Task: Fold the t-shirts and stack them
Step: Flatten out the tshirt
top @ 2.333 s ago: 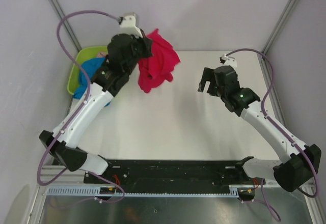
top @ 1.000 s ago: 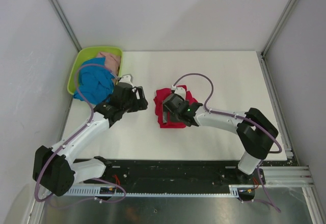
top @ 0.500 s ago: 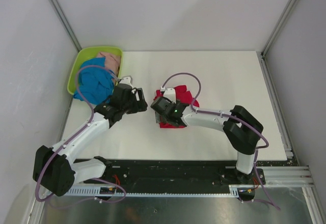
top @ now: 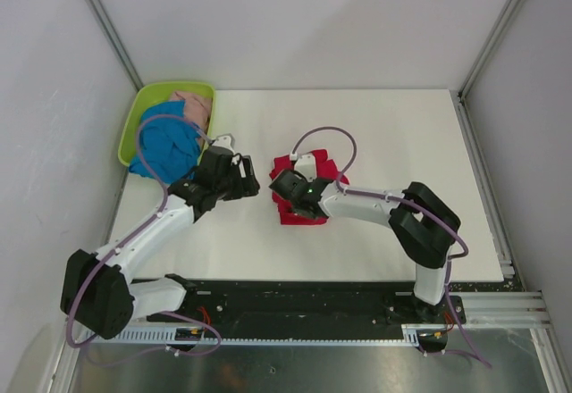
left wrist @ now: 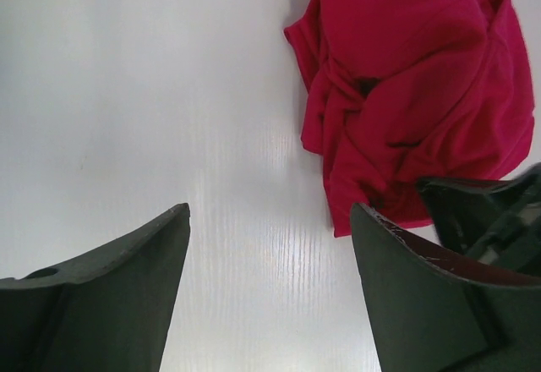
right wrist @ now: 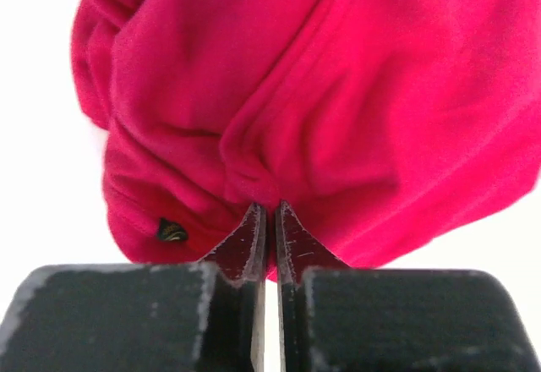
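Out on the surface (top: 411, 143), red t-shirt (top: 293, 214) sits crumpled; right wrist view shows what overhead hides, right end effector (right wrist: 266, 207) clamped on a fold; left end effector (left wrist: 270, 211) gapes beside it; blue t-shirt (top: 165, 147) and pink t-shirt (top: 195, 105) in the basket (top: 147, 98), overhead only.

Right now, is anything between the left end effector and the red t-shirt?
Nothing visible: only bare table lies between the open left end effector and the red t-shirt. The right end effector is shut on its edge.
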`<state>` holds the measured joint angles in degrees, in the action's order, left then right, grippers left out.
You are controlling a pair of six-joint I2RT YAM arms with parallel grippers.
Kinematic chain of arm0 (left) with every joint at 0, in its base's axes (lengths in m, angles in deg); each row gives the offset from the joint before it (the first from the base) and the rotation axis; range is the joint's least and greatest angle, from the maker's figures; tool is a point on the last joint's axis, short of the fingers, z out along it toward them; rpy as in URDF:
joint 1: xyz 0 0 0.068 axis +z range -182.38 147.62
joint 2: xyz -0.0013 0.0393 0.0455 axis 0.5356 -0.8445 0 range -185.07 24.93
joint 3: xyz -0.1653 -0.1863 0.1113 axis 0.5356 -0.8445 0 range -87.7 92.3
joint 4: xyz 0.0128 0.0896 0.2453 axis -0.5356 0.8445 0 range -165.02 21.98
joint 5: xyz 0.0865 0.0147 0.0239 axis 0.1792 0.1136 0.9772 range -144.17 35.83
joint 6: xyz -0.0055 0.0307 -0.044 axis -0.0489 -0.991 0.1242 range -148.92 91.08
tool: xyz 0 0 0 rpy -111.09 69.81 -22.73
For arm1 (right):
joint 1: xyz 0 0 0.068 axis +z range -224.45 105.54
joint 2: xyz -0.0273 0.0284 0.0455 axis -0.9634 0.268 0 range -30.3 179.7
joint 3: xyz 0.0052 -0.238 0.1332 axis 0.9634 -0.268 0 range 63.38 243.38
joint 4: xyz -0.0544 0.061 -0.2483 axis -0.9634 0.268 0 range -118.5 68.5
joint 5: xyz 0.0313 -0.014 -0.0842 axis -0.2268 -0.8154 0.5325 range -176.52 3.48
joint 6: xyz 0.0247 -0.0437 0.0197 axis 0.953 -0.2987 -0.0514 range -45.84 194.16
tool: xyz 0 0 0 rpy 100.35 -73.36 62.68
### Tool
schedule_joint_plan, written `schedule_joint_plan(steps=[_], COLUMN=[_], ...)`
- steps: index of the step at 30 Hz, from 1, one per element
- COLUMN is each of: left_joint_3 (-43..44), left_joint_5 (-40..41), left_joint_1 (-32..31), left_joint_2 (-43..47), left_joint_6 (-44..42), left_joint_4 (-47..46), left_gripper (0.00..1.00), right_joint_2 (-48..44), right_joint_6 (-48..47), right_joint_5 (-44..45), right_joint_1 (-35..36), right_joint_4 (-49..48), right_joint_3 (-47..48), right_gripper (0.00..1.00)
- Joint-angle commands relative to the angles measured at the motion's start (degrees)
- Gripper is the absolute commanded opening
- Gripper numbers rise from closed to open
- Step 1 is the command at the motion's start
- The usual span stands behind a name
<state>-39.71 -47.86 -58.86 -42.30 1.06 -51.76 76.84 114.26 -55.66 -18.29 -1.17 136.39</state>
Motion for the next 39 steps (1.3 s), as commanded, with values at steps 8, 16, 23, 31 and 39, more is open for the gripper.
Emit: schedule_joint_plan(steps=[8, 16, 23, 31, 39], left_joint_3=[5.04, 7.85, 7.91, 5.78, 4.54], left_joint_5=[-6.56, -8.94, -9.55, -9.63, -8.18], left_joint_1=[-1.94, -5.22, -6.63, -9.17, -11.03], left_joint_2=[-12.97, -21.55, -23.57, -23.66, -25.01], left_joint_6=[4.89, 5.86, 6.08, 6.51, 7.49], left_joint_4=[-5.48, -9.13, -10.20, -10.38, -10.41], left_gripper=[0.77, 0.71, 0.65, 0.57, 0.55], right_joint_2=[-18.68, -17.77, -13.58, -8.68, -5.02], right_joint_6=[-4.43, -7.35, -7.69, -7.33, -7.60], right_joint_5=[3.83, -5.31, -8.06, -11.32, -12.51], right_joint_1=[-19.52, -35.42, -41.10, -46.74, -49.20], right_joint_4=[3.96, -0.16, -1.67, -4.65, -6.33], right_joint_3=[-4.44, -5.79, -5.79, -5.40, -4.88], right_gripper=[0.00, 0.00, 0.00, 0.00, 0.00])
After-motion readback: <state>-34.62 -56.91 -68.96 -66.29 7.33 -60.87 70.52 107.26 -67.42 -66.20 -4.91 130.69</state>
